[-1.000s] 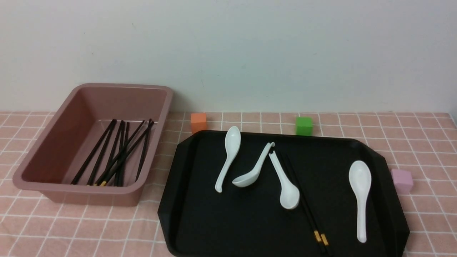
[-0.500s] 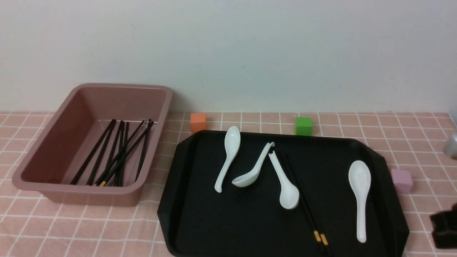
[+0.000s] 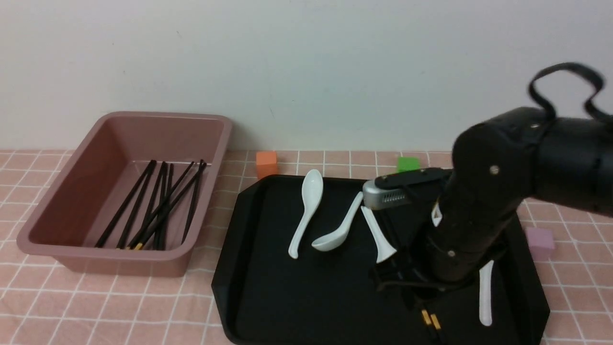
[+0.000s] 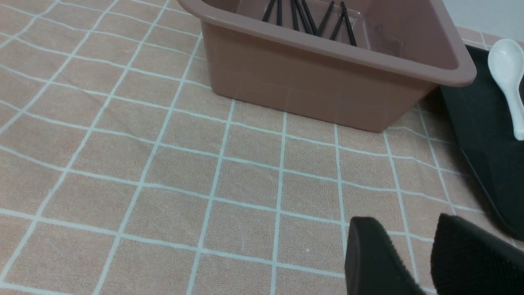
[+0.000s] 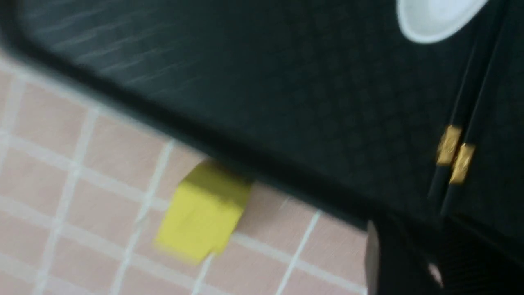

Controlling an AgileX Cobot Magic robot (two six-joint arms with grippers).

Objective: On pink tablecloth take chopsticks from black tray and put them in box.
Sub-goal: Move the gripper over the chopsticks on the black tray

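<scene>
Nearest, the left pincer (image 4: 413,250) hangs low over the pink tablecloth (image 4: 163,172), a soft woven cloth ruled into squares by thin white lines. Its two black, rough-padded fingers (image 4: 372,262) stand slightly apart, with cloth showing in the narrow gap, and they grip nothing. Beyond it, well apart, stands the box (image 4: 327,90), a deep mauve plastic bin with sloping walls, rounded corners and a rolled rim. The boxed chopsticks (image 3: 153,213) lie slantwise in a loose bundle on its floor.

Near the right pincer (image 3: 400,283), just outside the rim of the black tray (image 3: 306,297), a yellow cube (image 5: 202,211) sits on the cloth. The tray is a flat, glossy plastic slab with cut-off corners and a low raised edge. The pincer hangs over it, dark against dark, and its wrist view is blurred, but it is partly open. Under it runs the pair of chopsticks (image 3: 429,320), slim black sticks lying side by side, gold bands on the pincer's near side.

To its right a smooth white spoon (image 3: 486,297) is half hidden by the arm. Just beyond it lies a second spoon (image 3: 378,235), and farther left two more spoons (image 3: 306,206). Farthest, on the surface, sit an orange cube (image 3: 266,164), a green cube (image 3: 407,164) and, off to the right, a pink cube (image 3: 540,241).
</scene>
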